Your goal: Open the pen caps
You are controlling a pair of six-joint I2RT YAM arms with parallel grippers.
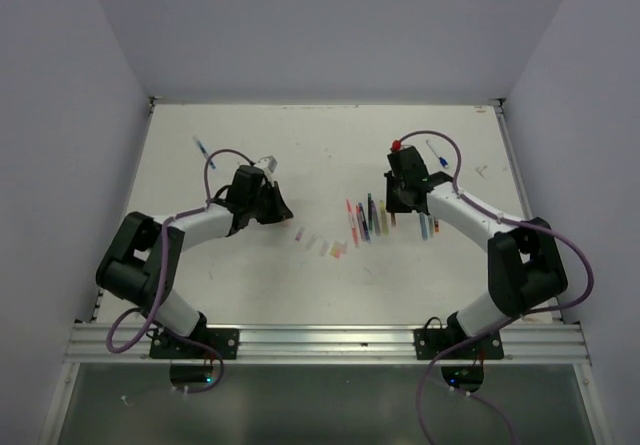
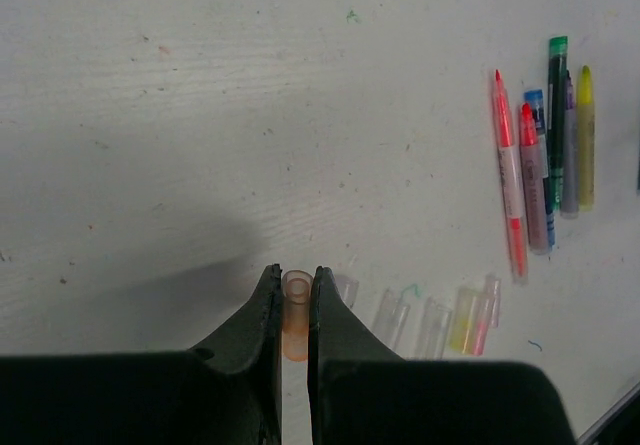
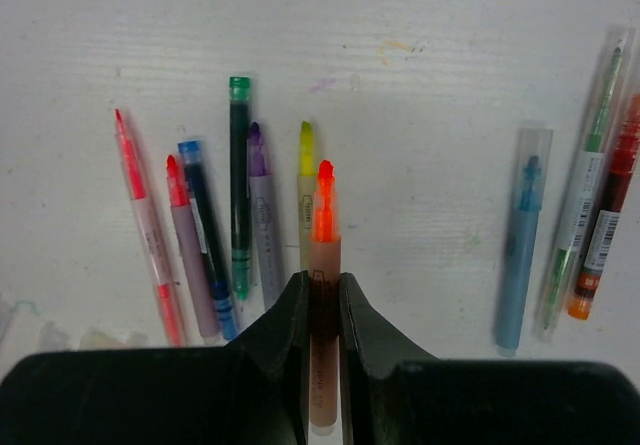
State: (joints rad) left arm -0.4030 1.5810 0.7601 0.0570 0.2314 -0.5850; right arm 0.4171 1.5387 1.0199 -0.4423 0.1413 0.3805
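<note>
My left gripper (image 2: 295,275) is shut on a pale orange pen cap (image 2: 296,313), held just above the table; in the top view this gripper (image 1: 280,208) is left of centre. Several loose pen caps (image 2: 432,323) lie in a row to its right, clear, yellow and pink. My right gripper (image 3: 322,280) is shut on an uncapped orange pen (image 3: 324,227), its tip pointing away. Several uncapped pens (image 3: 240,195) lie side by side left of it. Three capped pens lie to the right: blue (image 3: 522,235), green (image 3: 585,205), red (image 3: 605,235).
In the top view the uncapped pens (image 1: 362,223) and loose caps (image 1: 325,245) lie mid-table between the arms. A blue pen (image 1: 200,147) lies at the far left, another (image 1: 436,153) at the far right near a red object (image 1: 397,146). White walls enclose the table.
</note>
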